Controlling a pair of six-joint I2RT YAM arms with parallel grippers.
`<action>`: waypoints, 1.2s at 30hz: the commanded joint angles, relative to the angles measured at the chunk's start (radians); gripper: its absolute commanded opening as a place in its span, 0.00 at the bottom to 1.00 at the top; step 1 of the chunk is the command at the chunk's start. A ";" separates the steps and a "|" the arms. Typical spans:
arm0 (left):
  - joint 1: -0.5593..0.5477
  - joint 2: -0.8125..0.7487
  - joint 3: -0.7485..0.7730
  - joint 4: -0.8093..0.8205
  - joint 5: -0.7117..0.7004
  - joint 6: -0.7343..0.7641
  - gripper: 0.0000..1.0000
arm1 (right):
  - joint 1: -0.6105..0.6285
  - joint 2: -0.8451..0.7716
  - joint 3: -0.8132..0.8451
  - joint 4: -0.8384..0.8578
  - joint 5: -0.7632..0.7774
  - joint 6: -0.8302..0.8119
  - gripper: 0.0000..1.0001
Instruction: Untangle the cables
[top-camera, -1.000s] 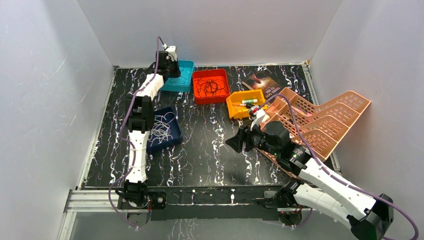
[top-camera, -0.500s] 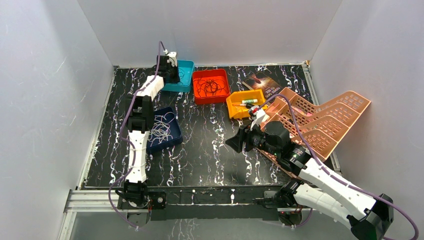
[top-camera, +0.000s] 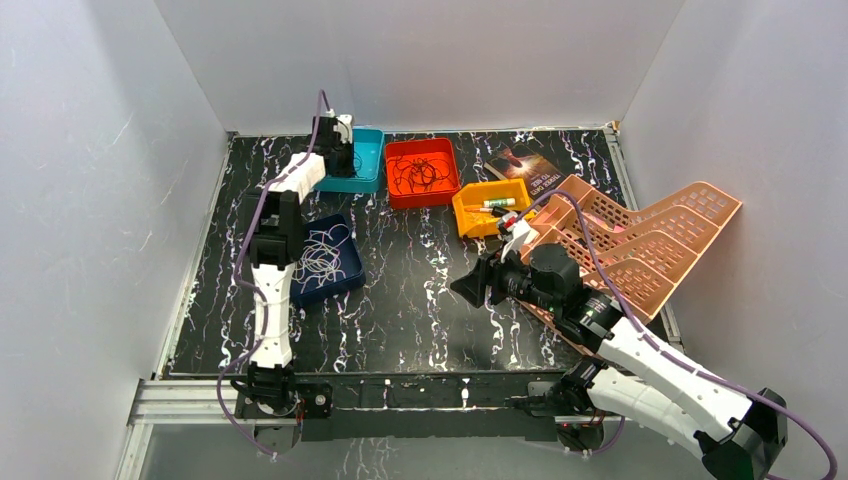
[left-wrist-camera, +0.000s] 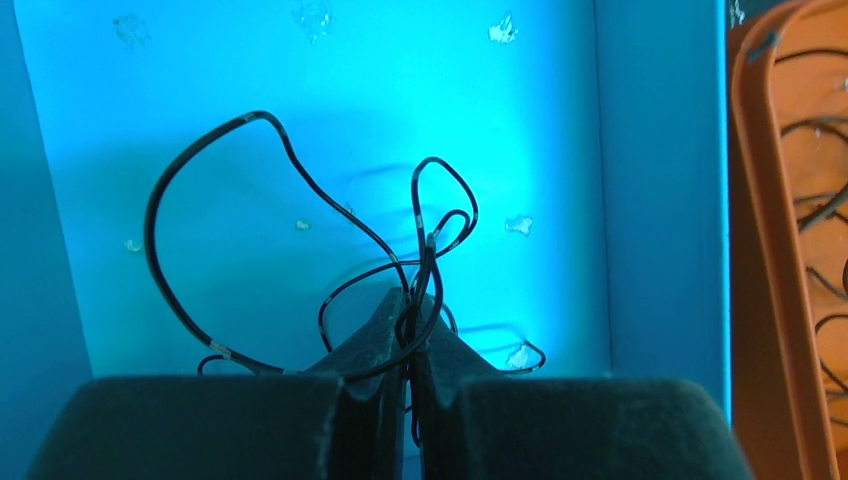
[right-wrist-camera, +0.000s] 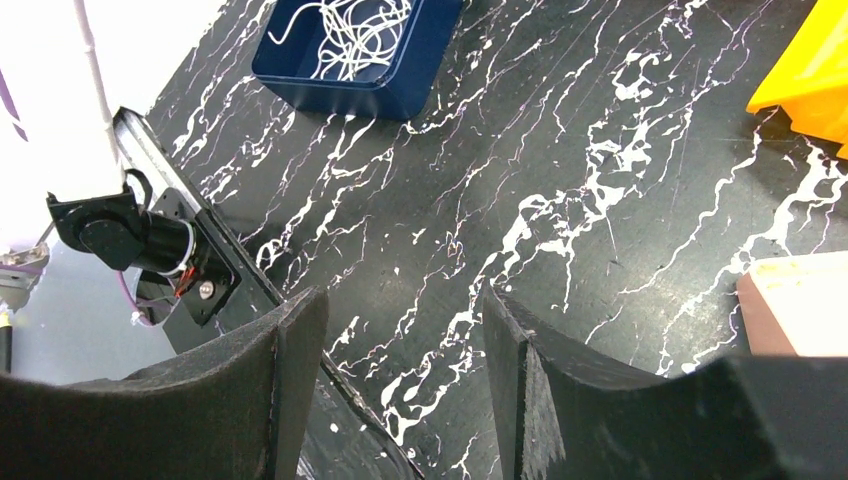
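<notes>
Left end effector (left-wrist-camera: 408, 335) pinches a black cable (left-wrist-camera: 427, 270) over the teal bin (left-wrist-camera: 650, 200), seemingly depositing it; next, release. Right end effector (right-wrist-camera: 400, 305) gapes, empty.

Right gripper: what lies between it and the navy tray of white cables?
Only bare tabletop separates right gripper and navy tray, per the right wrist view.

Black table (top-camera: 420, 290) with white marble veining, white walls (top-camera: 430, 60) on three sides. Far left: teal tray (top-camera: 376, 172). Just right of it, red tray (top-camera: 425, 201). Right of that and a bit nearer, yellow tray (top-camera: 468, 228) with a green-capped tube (top-camera: 500, 203) inside. Left side, mid-table: dark blue tray (top-camera: 338, 289). Far right: dark book (top-camera: 527, 166) lying flat. Right edge: pink perforated basket rack (top-camera: 655, 240), tilted, leaning towards the right wall.
</notes>
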 joint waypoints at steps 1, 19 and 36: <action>-0.002 -0.145 -0.064 -0.072 -0.033 0.015 0.00 | 0.001 -0.010 0.001 0.055 -0.013 0.012 0.66; -0.004 -0.173 -0.010 -0.142 -0.085 0.024 0.25 | 0.002 -0.012 -0.004 0.078 -0.036 0.029 0.66; -0.004 -0.362 -0.042 -0.163 -0.076 -0.008 0.64 | 0.002 -0.016 0.029 0.018 0.056 0.002 0.67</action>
